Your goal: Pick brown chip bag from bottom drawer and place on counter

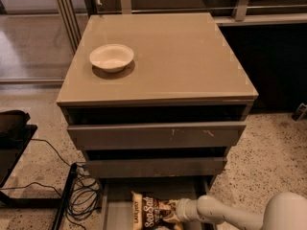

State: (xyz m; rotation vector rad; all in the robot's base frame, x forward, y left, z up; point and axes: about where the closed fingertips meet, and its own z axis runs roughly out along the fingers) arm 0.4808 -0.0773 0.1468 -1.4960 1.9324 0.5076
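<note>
Brown chip bag [154, 210]: lies flat on the grey floor of the bottom drawer [115, 209], which stands pulled out at the foot of the cabinet. You see the white "Sea Salt" lettering facing up and a cream end toward the left. The bag sits near the drawer's middle, and its lower part runs out of the frame.

Gripper [175, 211]: down inside the same drawer, at the bag's right edge and touching it. You cannot tell how its jaws stand; the tip merges with the bag. The cream arm [225, 215] reaches in from the lower right corner, low over the drawer.

Above the drawer: two taller drawers, both slightly pulled out. The upper drawer front [153, 135] carries pale scuffs right of centre; the lower drawer front [153, 167] sits just under it.

Desk [187, 56]: glossy taupe top of the cabinet. A white bowl [112, 57] stands upright on its left side, well apart from the bag.

Around the cabinet: speckled floor [271, 157]; a tangle of black cables [81, 195] just left of the drawer; a dark object [12, 121] at the left edge.
</note>
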